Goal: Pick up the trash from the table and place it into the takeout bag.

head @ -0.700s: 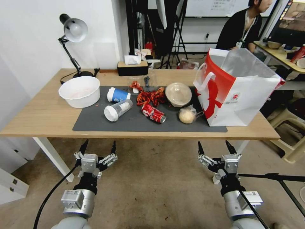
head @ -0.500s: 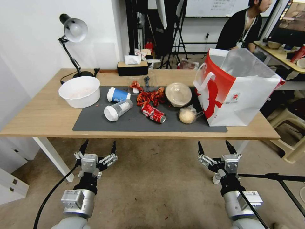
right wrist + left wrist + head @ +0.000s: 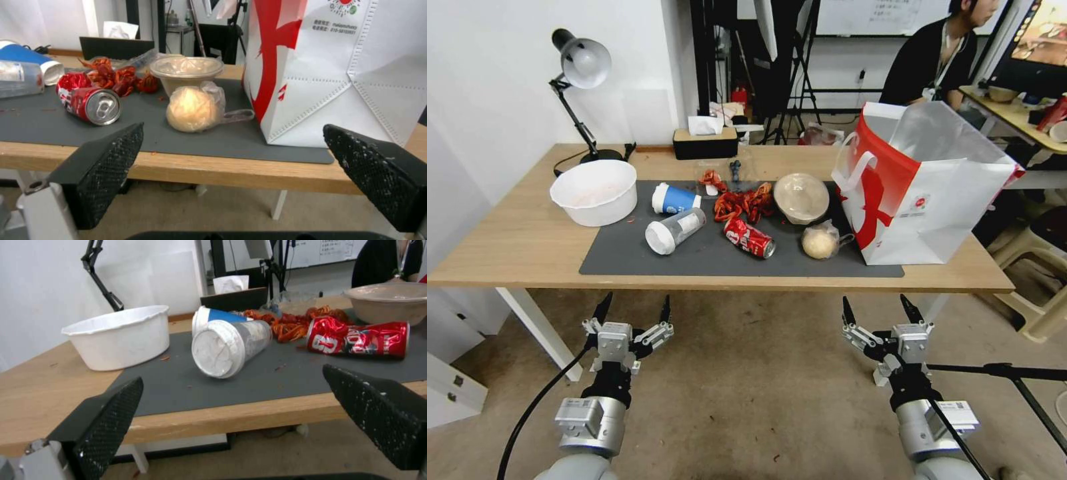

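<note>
Centrally, dark mat (image 3: 694, 257) across light-wood table (image 3: 514, 247)

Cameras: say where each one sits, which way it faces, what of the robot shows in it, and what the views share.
Head view: high, facing forward and down at the table; left gripper and right gripper open below its near edge.
Left wrist view: low, facing the lidded cup; own fingers frame it.
Right wrist view: low, facing the wrapped ball and bag.
Shared: the can.
</note>
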Controlling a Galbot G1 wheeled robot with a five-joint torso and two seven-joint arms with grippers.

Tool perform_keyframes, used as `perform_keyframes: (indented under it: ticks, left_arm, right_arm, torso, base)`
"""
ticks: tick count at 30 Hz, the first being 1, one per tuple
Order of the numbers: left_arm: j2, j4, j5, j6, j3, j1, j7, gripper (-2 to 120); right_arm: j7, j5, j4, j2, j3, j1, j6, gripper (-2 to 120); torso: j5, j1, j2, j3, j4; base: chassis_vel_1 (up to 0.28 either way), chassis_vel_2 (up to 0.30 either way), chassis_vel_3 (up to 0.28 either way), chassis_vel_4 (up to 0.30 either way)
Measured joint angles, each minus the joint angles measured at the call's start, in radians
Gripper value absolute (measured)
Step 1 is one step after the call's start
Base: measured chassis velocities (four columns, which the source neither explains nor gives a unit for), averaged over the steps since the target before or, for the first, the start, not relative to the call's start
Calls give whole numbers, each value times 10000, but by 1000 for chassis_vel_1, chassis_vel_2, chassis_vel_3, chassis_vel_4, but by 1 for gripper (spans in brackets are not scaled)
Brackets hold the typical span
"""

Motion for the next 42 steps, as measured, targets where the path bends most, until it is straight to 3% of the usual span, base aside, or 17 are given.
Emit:
perform_keyframes:
  ticks: [7,11,15,26,35,42]
  left_arm:
    - [-123,-46,-269,362,69,-180,-10,100]
    - [-700,-438,-1516,1986,473,-1029,-107,100]
    - [-846,-546,-2012,2295,542,-1266,-85,100]
    - [-820,-439,-1993,1760,517,-1189,-13,100]
    - [-963,-461,-1891,1648,454,-1123,151,100]
    - [-1080,-498,-1729,1500,391,-1050,195,100]
  right_arm:
    - [34,156,100,14,82,158,-352,100]
    - [242,839,610,94,570,846,-1822,100]
    - [393,1352,982,157,910,1348,-2903,100]
    - [561,2481,862,-300,889,1827,-2795,100]
    - [1286,3677,-669,-1941,-361,3380,-2442,100]
    - [1930,4375,-2148,-2869,-1532,5200,-2872,100]
  torso:
    - [4,-1,0,0,0]
    - [2,0,-1,1,-1]
    - [1,0,-1,1,-2]
    - [0,0,0,1,0]
    - [1,0,-1,1,1]
    - [1,1,-1,2,0]
  base:
    - [0,0,0,0]
    - [0,0,0,0]
    - [0,0,0,0]
    - [0,0,0,0]
    - [0,0,0,0]
    - [0,0,0,0]
